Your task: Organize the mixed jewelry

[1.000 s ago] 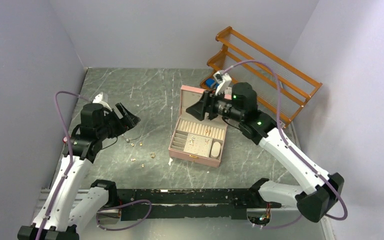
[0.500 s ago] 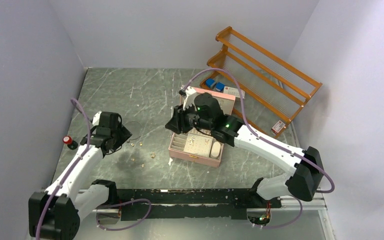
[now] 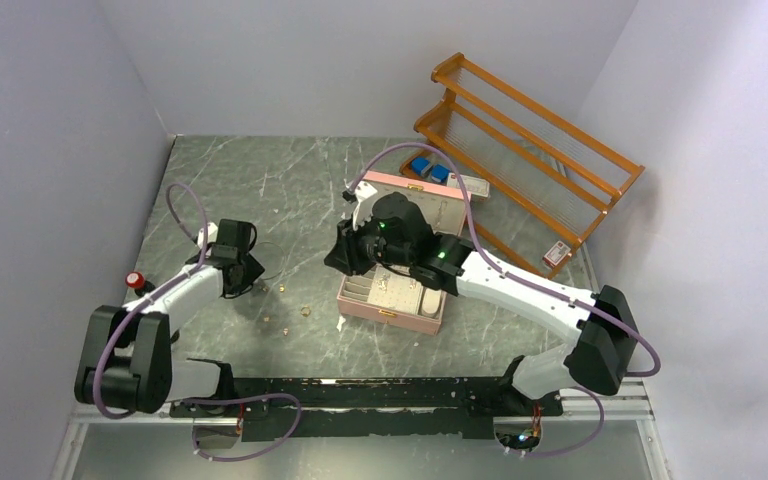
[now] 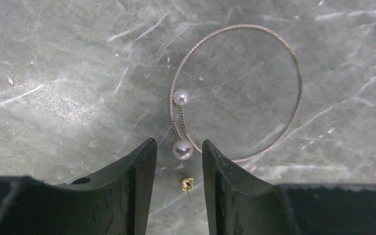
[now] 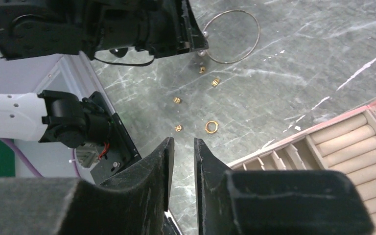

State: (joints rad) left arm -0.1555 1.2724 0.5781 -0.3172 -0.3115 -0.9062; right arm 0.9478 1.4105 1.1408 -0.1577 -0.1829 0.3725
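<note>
Left wrist view: the left gripper (image 4: 178, 145) stands narrow, gripping nothing. The loop's (image 4: 181, 97) lower pearl (image 4: 182, 150) lies between its tips, beside a gold stud (image 4: 187, 183). More gold pieces (image 5: 211, 127) dot the table (image 5: 293, 83). The right gripper (image 5: 182, 142), narrow and empty, hovers beside the box (image 5: 333, 137).

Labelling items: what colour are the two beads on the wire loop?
Pearly white beads on a silvery wire loop, clearest in the left wrist view.
</note>
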